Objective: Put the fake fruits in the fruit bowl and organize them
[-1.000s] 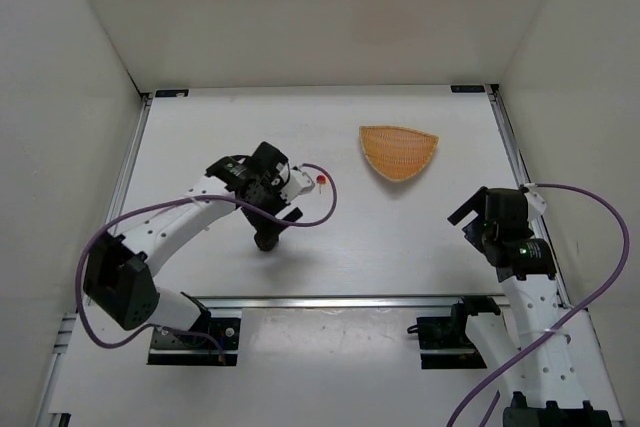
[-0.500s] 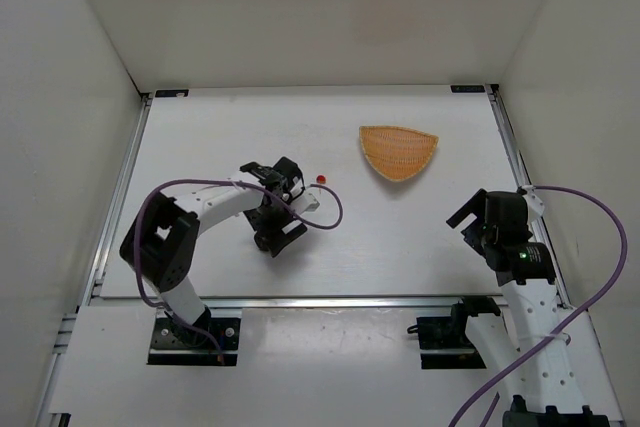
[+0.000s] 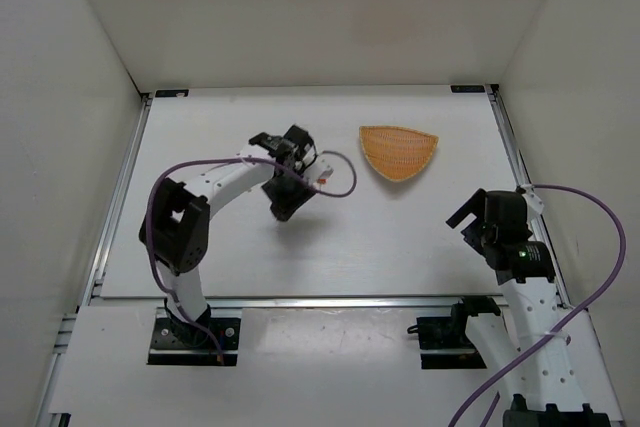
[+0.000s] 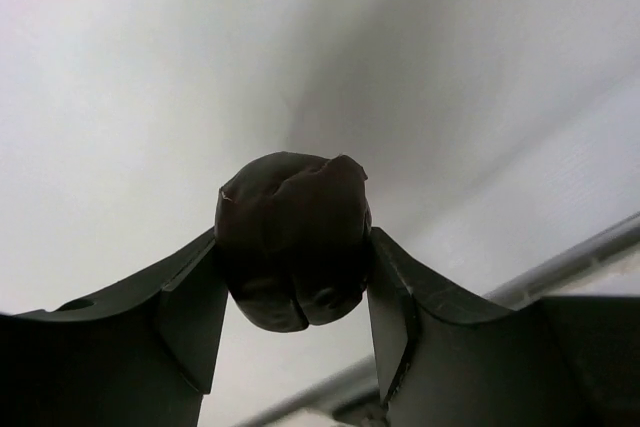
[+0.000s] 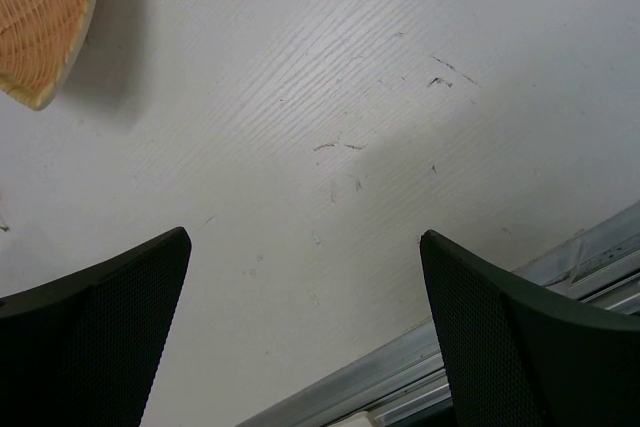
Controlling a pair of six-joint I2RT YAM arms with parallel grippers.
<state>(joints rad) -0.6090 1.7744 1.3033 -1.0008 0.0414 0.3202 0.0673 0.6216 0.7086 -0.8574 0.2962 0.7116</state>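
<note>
Dark lump [image 4: 293,227], pinched between the fingers of the left hand [image 4: 294,269], now rides nearer the bowl [image 3: 398,150] than a second ago, short of it above the bench [image 3: 400,237], release likely next; right hand [image 5: 305,327] wide open, empty.

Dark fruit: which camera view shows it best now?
The left wrist view: the dark fruit fills the centre, clamped in the left pincer. In the top view it cannot be told from the black pincer. The right wrist view shows none of it, only table and part of the basket.
</note>
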